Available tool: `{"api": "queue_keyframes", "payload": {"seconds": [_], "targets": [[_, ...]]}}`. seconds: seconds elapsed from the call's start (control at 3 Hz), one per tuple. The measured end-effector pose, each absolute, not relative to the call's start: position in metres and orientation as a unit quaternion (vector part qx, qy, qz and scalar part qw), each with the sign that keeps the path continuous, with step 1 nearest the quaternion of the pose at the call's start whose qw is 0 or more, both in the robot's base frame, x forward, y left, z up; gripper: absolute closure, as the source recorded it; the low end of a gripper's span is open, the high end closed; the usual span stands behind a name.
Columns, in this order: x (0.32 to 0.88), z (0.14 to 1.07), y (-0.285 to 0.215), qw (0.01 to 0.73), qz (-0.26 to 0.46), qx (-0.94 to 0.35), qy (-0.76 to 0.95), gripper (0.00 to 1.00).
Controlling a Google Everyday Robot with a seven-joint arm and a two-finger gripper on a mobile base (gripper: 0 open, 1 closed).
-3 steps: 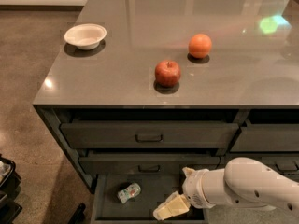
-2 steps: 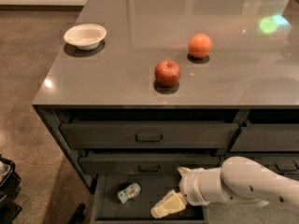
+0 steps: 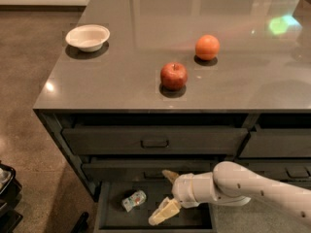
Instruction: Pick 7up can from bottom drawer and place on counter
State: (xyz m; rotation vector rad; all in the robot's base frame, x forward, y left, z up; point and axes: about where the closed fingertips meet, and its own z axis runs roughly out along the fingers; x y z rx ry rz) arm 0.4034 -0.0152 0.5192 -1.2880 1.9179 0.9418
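Note:
The 7up can (image 3: pixel 134 200) lies on its side in the open bottom drawer (image 3: pixel 112 212), near its left side. My gripper (image 3: pixel 164 194) is open inside the drawer, just right of the can and apart from it. One finger (image 3: pixel 164 211) points down-left toward the drawer floor, the other (image 3: pixel 170 175) sits higher near the drawer above. My white arm (image 3: pixel 243 188) reaches in from the lower right. The glossy grey counter (image 3: pixel 126 42) lies above the drawers.
On the counter stand a white bowl (image 3: pixel 88 37) at the left, a red apple (image 3: pixel 174 76) and an orange (image 3: pixel 207 47) in the middle. Two shut handled drawers (image 3: pixel 154 141) sit above the open one. A dark object (image 3: pixel 7 193) is at the lower left on the floor.
My gripper and arm have moved left inside the drawer, closer to the can. The can has not moved.

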Motion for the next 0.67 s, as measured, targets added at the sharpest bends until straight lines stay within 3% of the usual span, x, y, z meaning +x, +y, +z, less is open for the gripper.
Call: {"api": "queue_keyframes", "payload": {"seconds": [0.67], "targets": [[0.3892, 0.4991, -0.0053, 0.318, 0.358, -0.474, 0.739, 0.0]]}}
